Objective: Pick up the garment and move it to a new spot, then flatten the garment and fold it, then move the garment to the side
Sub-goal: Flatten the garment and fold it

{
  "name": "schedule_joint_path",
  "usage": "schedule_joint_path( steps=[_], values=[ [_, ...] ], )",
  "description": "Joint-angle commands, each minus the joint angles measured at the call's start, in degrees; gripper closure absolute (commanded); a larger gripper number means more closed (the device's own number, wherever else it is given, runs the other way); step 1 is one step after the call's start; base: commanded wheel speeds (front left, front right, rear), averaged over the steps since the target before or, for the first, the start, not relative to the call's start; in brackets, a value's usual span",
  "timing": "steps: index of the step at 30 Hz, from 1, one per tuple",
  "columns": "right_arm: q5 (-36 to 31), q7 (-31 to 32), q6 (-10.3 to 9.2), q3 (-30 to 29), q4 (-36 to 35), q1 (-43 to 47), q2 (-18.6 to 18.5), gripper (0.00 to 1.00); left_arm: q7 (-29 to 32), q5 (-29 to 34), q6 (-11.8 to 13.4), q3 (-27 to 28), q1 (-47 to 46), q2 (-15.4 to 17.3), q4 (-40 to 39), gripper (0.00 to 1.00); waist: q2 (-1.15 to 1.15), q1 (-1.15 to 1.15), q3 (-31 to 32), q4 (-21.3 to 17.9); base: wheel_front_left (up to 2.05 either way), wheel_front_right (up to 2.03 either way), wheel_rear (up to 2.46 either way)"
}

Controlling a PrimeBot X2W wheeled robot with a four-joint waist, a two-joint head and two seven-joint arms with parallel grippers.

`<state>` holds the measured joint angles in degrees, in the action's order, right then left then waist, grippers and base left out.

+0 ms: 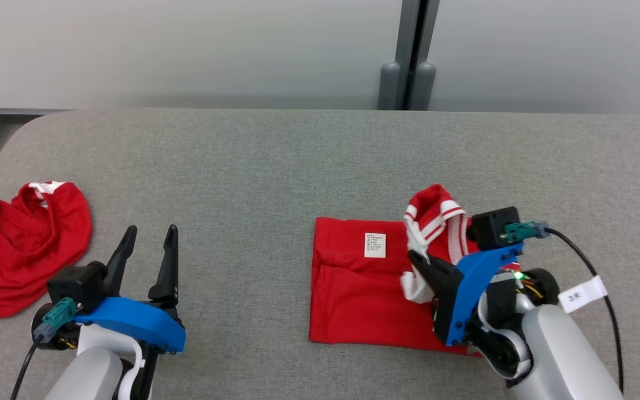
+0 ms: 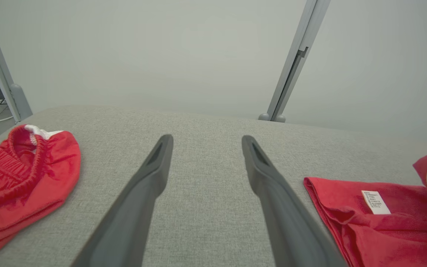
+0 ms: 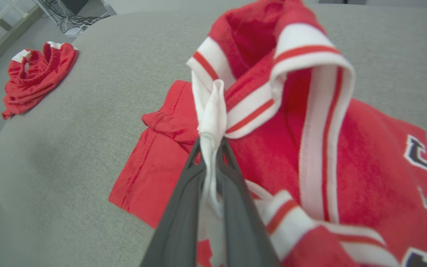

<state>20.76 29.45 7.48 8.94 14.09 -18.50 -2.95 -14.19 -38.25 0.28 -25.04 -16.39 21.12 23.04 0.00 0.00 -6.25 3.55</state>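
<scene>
A red garment (image 1: 353, 294) with white striped trim and a small white label lies partly folded on the grey table, right of centre. My right gripper (image 1: 415, 260) is shut on a strip of its white trim, holding the striped edge raised above the flat part. In the right wrist view the white cloth runs between the closed fingers of the right gripper (image 3: 210, 144), with the garment (image 3: 365, 155) bunched behind. My left gripper (image 1: 151, 230) hovers open over bare table to the left, holding nothing. The left wrist view shows the left gripper (image 2: 206, 142) spread wide and the garment (image 2: 384, 230) at its lower right.
A second red piece with an elastic waistband (image 1: 20, 244) lies crumpled at the table's left edge, also seen as the red heap (image 2: 13, 178) and the far red heap (image 3: 35, 74). The grey table (image 1: 298, 155) ends at a pale wall with a grey post (image 1: 409, 55).
</scene>
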Motion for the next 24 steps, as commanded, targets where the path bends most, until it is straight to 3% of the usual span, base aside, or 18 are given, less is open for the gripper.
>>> schedule_joint_path(
  steps=[1,6,16,17,18,19,24],
  values=[
    [2.3,-1.2,0.03,2.7,2.6,-2.3,0.0,1.00,0.2,0.1,0.0,-0.4,-0.9,-0.4,-0.1,0.00,0.00,0.00,-0.5,0.9,0.00,0.00,0.00],
    [9.0,-4.8,0.03,9.6,11.6,-7.6,0.0,1.00,0.3,0.2,-0.7,-1.0,-1.8,-1.0,0.4,0.00,0.00,0.00,-1.1,3.1,0.00,0.00,0.00],
    [17.1,-11.3,0.03,15.8,28.8,-17.3,0.0,1.00,-0.2,0.3,-1.5,-2.0,-2.9,-2.5,1.7,0.00,0.00,0.00,-2.2,6.3,0.00,0.00,0.00],
    [17.8,-11.5,0.03,16.6,30.1,-17.9,0.0,0.71,-0.2,0.3,-1.6,-2.1,-3.1,-2.6,1.9,0.00,0.00,0.00,-2.2,6.5,0.00,0.00,0.00],
    [19.2,-12.2,0.03,18.3,32.3,-19.0,0.0,0.04,-0.4,0.4,-1.8,-2.2,-3.1,-2.8,2.2,0.00,0.00,0.00,-2.2,6.7,0.00,0.00,0.00],
    [19.7,-12.6,0.03,18.9,33.1,-19.3,0.0,0.00,-0.4,0.4,-1.8,-2.2,-3.1,-2.8,2.3,0.00,0.00,0.00,-2.2,6.8,0.00,0.00,0.00],
    [26.4,-16.8,0.03,21.0,31.5,-20.7,0.0,0.00,-0.6,0.1,-1.7,-1.6,-2.6,-2.4,2.6,0.00,0.00,0.00,-1.4,6.3,0.00,0.00,0.00]
  ],
)
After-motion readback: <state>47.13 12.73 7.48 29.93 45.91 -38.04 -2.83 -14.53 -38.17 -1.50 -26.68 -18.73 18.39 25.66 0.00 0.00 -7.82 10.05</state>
